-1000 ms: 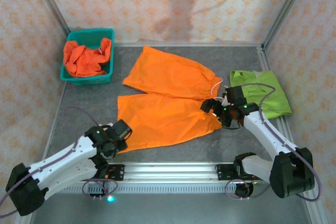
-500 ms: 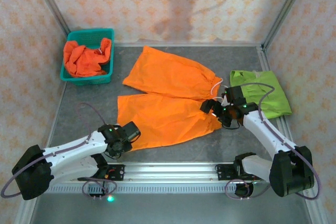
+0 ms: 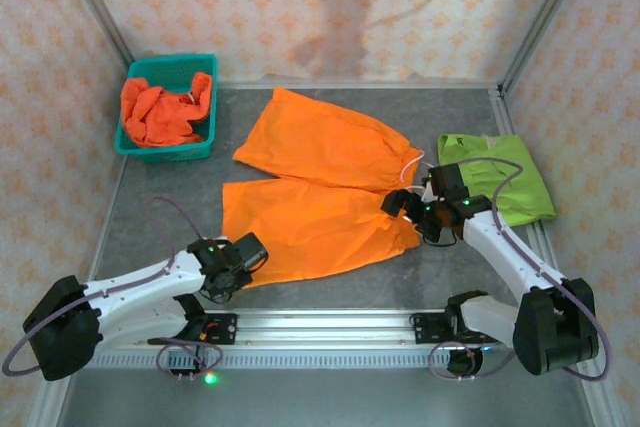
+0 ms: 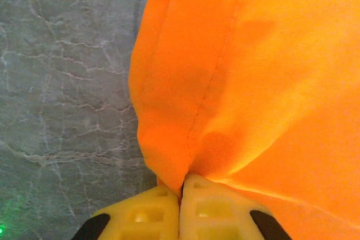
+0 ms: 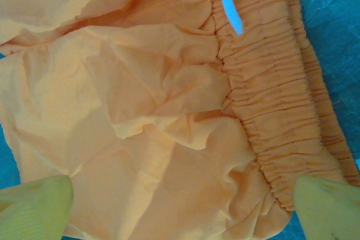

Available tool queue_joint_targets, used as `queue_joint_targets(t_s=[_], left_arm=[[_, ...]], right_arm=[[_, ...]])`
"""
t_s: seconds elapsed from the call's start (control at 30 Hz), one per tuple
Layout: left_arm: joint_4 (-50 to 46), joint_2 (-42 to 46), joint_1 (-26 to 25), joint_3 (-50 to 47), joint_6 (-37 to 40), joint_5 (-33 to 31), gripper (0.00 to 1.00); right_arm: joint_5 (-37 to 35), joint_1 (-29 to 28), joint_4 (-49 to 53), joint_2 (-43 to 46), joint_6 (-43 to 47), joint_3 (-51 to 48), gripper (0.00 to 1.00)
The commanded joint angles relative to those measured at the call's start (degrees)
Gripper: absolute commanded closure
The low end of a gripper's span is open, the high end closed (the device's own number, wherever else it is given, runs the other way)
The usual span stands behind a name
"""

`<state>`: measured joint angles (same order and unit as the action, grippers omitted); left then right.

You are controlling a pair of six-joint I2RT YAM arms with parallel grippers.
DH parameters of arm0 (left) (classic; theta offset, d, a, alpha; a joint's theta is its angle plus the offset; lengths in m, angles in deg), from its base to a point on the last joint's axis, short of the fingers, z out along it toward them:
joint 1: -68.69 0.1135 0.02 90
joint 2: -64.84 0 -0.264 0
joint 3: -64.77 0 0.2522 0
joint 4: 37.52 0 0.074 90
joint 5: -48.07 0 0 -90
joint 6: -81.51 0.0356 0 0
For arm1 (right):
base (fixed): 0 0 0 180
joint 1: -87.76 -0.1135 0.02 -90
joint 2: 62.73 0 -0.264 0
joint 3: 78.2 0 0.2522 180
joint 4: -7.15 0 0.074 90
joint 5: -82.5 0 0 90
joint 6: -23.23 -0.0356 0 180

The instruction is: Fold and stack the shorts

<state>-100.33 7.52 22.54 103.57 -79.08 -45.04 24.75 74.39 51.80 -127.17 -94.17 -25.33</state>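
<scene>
On the table (image 3: 460,112), orange shorts (image 3: 320,232) are spread flat mid-surface, legs leftward, seemingly for folding. At the right edge green shorts (image 3: 510,187) are laid, likely as the stack's base; a basket (image 3: 165,154) of more is kept in the far-left corner. Bare surface is left near-left. The near leg's hem is clamped by the left gripper (image 4: 181,189); the right gripper (image 5: 180,200) is held wide over the waistband.

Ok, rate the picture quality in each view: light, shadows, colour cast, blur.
Top external: even and sharp, with a soft grey shadow on the back wall. Left wrist: crisp, orange shorts saturated, a green glow on the table at bottom-left. Right wrist: washed out and cool, so the drawstring looks blue; fingertips blurred.
</scene>
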Motion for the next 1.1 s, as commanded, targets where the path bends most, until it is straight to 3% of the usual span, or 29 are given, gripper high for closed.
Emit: queue_joint_targets(t_s=[0.0,0.17,0.43,0.63,1.07], left_arm=[[-2.9,1.7,-0.6,1.5,0.4,-4.3,1.0],[-7.5,4.8,-0.5,7.9,2.4,-9.9,1.0],[-7.4,5.8,-0.5,10.4,2.9,-12.6,1.0],[-5.6,5.3,-0.5,10.3,3.1,-13.2,1.0],[-2.4,4.5,-0.4,9.4,3.5,-13.2,1.0]], right_arm=[[-2.5,-0.3,2.2,0.7,0.4,-0.6,0.01],[-6.7,-0.2,5.3,2.7,-2.0,-1.4,0.01],[-14.3,-0.3,7.3,6.0,-11.2,-7.3,0.24],[-12.7,-0.2,4.1,6.4,-14.7,-10.9,0.44],[-11.1,-0.3,-1.5,0.4,-15.2,-9.4,0.5]])
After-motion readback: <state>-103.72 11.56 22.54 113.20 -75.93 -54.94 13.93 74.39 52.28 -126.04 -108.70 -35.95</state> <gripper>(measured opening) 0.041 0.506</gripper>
